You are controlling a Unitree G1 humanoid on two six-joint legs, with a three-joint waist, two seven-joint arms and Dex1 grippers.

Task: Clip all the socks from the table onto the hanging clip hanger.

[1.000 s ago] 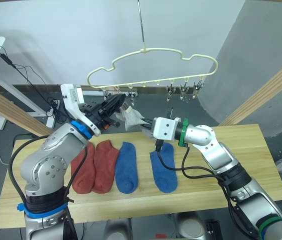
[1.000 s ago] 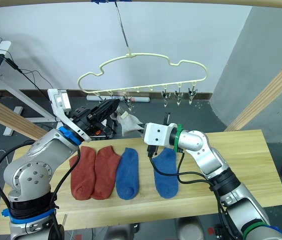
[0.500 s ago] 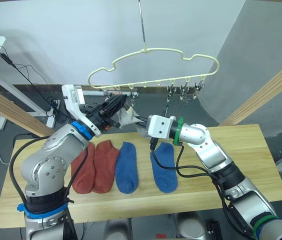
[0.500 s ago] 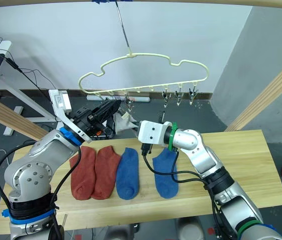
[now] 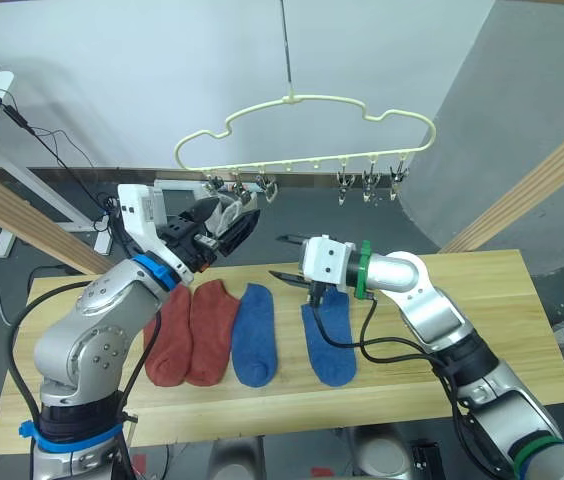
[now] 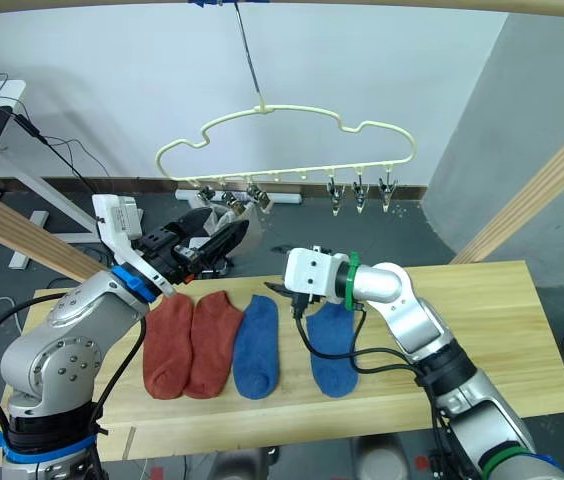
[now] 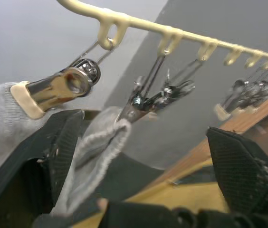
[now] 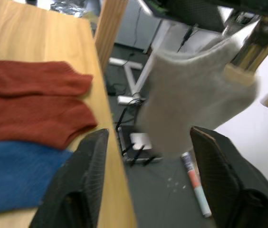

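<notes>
Under the clip hanger [image 5: 307,135], the left gripper [image 5: 230,224] lets go of a grey sock [image 8: 191,99]; the right gripper [image 5: 287,257] hangs wide, empty, above the table [image 5: 522,310].

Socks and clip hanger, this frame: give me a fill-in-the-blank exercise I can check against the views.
1. The socks lying flat on the table number ____.
2. Beside the two rust-red socks lie two ____ socks.
3. The left gripper lets go of a light ____ sock up at the clip hanger.
4. The right gripper hovers above the table with its fingers ____.

Missing words: four; blue; grey; open
</notes>
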